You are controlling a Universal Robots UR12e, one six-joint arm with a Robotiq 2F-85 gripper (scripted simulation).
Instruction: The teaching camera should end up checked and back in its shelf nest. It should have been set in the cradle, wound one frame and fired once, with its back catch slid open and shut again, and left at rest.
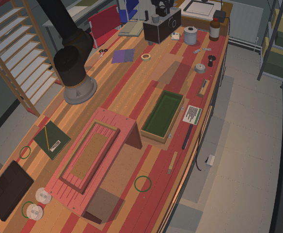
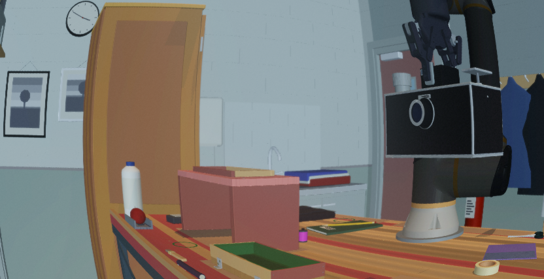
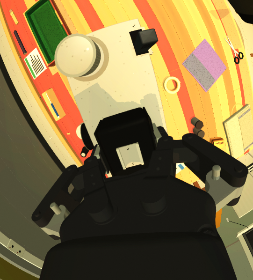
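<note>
The teaching camera [image 2: 443, 119], a black box with pale edges and a round lens on its front, hangs high above the far end of the bench, held by the black block on its top plate in my closed gripper [image 2: 437, 68]. From above, its pale top [image 3: 111, 75] carries a round winding knob [image 3: 77, 56] and a small dark square button [image 3: 143, 40]. The green-lined cradle tray [image 1: 163, 116] sits mid-bench near the right edge. The pink shelf stand with its sunken nest [image 1: 90, 155] stands nearer, left of the tray.
The arm's base [image 1: 79, 91] stands on the left of the bench. A tape roll [image 1: 145, 57], purple cloth [image 1: 123, 55], metal canister [image 1: 190, 35] and brown bottle [image 1: 214, 29] lie under and around the lifted camera. A striped card [image 1: 192, 114] and dark pen [image 1: 187, 136] lie beside the tray.
</note>
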